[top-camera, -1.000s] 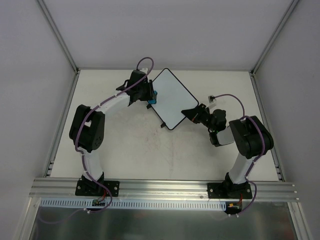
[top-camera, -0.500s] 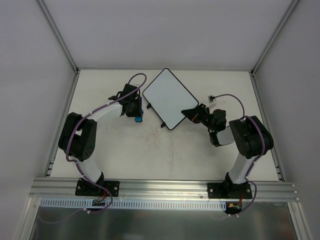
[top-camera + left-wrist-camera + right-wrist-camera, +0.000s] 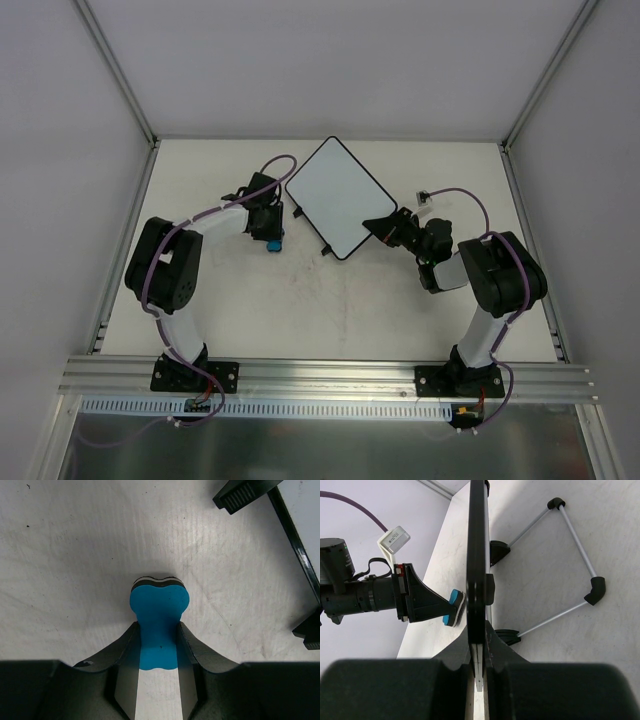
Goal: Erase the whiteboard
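The whiteboard (image 3: 338, 195) is a white board with a thin black rim, held tilted at the back middle of the table; its face shows no marks. My right gripper (image 3: 381, 227) is shut on its right corner. In the right wrist view the board (image 3: 478, 555) is edge-on between my fingers. My left gripper (image 3: 271, 238) is shut on a small blue eraser (image 3: 272, 244), left of the board and apart from it. In the left wrist view the eraser (image 3: 159, 607) sits between the jaws, low over the table, with the board's rim (image 3: 295, 537) at the top right.
A thin wire stand (image 3: 576, 541) with black corner pieces folds out behind the board. A small white camera with a purple cable is mounted on my right wrist. Grey enclosure walls ring the table (image 3: 330, 300).
My left gripper has moved with the eraser off the board's left edge, to the left and nearer, and lower towards the table. The right gripper still holds the board.
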Tool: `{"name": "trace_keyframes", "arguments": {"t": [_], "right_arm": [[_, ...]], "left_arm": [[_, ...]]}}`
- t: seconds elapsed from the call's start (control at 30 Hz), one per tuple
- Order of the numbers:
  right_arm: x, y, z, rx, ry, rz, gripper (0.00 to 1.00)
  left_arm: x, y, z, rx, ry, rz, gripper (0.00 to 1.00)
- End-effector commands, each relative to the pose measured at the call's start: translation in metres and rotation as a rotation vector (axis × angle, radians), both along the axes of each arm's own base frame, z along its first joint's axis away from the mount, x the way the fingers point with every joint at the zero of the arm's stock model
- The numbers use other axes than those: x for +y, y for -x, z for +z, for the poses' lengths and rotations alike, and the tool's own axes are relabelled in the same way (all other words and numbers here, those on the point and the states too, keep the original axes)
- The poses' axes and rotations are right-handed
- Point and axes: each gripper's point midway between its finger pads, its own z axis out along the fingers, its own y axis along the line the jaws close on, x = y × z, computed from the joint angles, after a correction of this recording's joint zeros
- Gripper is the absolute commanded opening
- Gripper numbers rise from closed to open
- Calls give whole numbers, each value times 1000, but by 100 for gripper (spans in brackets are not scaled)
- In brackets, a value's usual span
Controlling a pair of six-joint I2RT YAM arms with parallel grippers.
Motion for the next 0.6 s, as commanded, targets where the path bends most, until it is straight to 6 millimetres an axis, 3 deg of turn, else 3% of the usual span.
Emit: {"name": "trace_keyframes", "arguments": {"t": [0.0, 0.1, 0.3, 0.43, 0.5, 0.57], "right_arm": [[10, 0, 34, -156, -37, 41, 0], [9, 0, 33, -153, -34, 39, 0], [10, 0, 33, -151, -34, 43, 0], [10, 0, 33, -151, -34, 44, 0], [10, 0, 31, -150, -32, 44, 0], [11, -1, 31, -148, -33, 46, 0]], "left_arm": [[9, 4, -10, 24, -28, 4, 28], [11, 4, -10, 22, -36, 11, 47], [16, 5, -11, 20, -55, 26, 62], [22, 6, -10, 12, -74, 46, 77], [26, 6, -6, -4, -87, 64, 97], [29, 7, 0, -21, -90, 73, 99]]}}
